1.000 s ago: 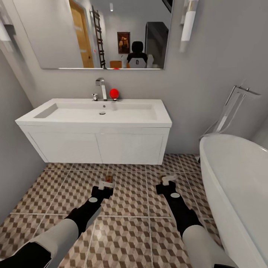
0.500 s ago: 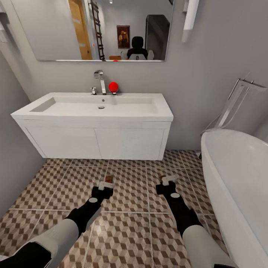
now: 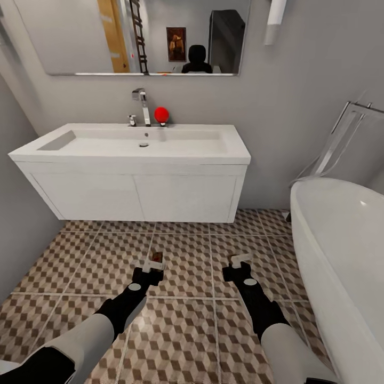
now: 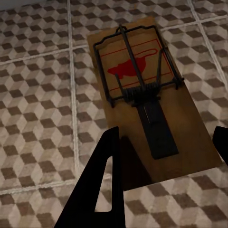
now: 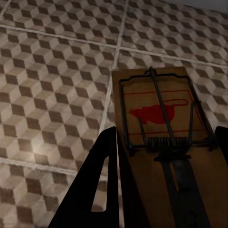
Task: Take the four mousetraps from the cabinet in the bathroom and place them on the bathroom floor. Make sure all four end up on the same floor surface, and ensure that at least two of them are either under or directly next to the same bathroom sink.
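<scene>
In the head view both arms reach forward over the cube-patterned bathroom floor (image 3: 80,256), in front of the white sink (image 3: 213,144) on its wall-hung vanity. My left gripper (image 3: 154,262) is shut on a tan mousetrap (image 3: 157,257). The left wrist view shows that mousetrap (image 4: 142,90) with its wire bars and red spot, clamped at its near end by the left gripper (image 4: 164,156) above the tiles. My right gripper (image 3: 241,260) is shut on a second mousetrap (image 5: 164,123), whose near end sits between the dark fingers (image 5: 105,185) of the right gripper (image 5: 164,166).
A white bathtub (image 3: 341,250) fills the right side, with a chrome floor-standing tap (image 3: 341,138) behind it. A grey wall (image 3: 21,213) closes the left. On the sink stand a chrome faucet (image 3: 141,104) and a red ball (image 3: 161,114); a mirror (image 3: 69,37) hangs above.
The whole head view has shifted: the sink and bathtub look nearer and the mirror has slid upward, so the camera has moved down. Both grippers keep their hold and their place in the picture.
</scene>
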`<state>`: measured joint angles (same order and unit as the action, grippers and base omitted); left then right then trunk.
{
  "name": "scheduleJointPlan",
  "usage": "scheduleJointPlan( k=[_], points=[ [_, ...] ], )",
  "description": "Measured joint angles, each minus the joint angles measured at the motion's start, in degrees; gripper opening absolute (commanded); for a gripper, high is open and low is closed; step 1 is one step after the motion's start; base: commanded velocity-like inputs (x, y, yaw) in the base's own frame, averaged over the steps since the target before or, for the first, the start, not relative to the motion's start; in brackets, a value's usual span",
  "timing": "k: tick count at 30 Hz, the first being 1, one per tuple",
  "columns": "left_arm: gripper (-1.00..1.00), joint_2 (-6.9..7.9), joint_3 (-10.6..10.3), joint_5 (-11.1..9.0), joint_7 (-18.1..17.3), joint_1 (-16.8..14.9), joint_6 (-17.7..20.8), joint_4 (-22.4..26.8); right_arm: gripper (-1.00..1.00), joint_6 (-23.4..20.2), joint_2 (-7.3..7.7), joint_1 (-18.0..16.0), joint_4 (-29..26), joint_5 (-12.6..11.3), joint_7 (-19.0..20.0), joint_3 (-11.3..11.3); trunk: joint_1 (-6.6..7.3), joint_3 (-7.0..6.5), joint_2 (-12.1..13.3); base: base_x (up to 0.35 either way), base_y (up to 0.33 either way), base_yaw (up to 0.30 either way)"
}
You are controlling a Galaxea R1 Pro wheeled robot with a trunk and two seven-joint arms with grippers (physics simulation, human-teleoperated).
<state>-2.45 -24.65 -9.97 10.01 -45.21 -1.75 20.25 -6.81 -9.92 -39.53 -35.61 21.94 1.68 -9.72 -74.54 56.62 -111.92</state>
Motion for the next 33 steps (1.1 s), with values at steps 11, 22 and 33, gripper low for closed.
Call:
scheduleJointPlan(
  k=[11,22,33],
  points=[
    [-1.00,-0.04,0.0,0.0,0.0,0.1,0.0,0.0,-1.00,7.1,0.00,0.0,4.4,0.1,2.8,0.0,-2.42,2.99,-4.4,0.000,0.000,0.000],
    [-1.00,-0.04,0.0,0.0,0.0,0.1,0.0,0.0,-1.00,7.3,0.00,0.0,4.6,0.1,2.8,-0.1,-4.83,5.99,-8.8,0.000,0.000,0.000],
    [-1.00,-0.04,0.0,0.0,0.0,0.2,0.0,-0.1,-1.00,7.3,0.00,0.0,4.6,0.1,2.8,0.0,-7.25,8.98,-13.2,0.000,0.000,0.000]
  ],
)
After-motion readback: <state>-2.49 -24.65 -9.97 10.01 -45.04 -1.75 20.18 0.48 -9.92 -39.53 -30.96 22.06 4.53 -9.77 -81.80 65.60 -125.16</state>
